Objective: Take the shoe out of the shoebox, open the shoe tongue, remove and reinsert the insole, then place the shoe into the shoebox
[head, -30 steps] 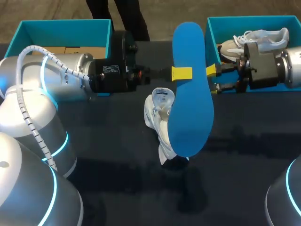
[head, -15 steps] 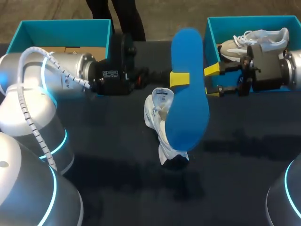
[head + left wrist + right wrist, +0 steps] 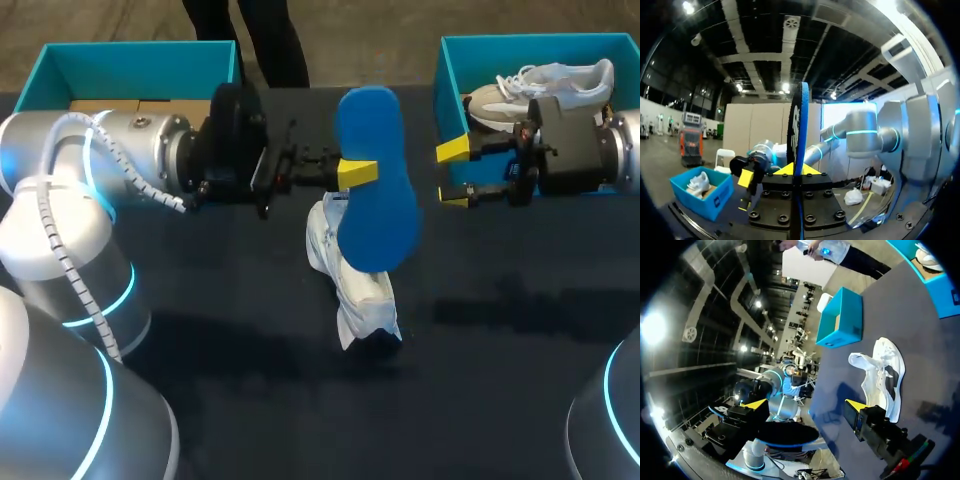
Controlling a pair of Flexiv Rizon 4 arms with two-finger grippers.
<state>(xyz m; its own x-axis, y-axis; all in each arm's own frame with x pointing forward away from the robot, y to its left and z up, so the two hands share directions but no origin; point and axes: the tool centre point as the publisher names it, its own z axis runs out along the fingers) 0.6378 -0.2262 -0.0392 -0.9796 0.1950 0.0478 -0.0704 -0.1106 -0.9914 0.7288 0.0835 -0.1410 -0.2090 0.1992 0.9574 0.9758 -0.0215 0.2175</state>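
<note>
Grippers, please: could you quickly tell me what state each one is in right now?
Left gripper: shut on the insole.
Right gripper: open, empty.

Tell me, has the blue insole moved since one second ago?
Yes. In the head view the blue insole, held by the left gripper, has shifted left, away from the right shoebox, whose wall it nearly touched before.

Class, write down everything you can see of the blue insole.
The insole is bright blue, flat, foot-shaped, seemingly thin foam. It is out of the white shoe, held above it, seen edge-on from the left wrist. The left gripper has its jaws shut on it near mid-length; nothing else visibly touches it.
</note>
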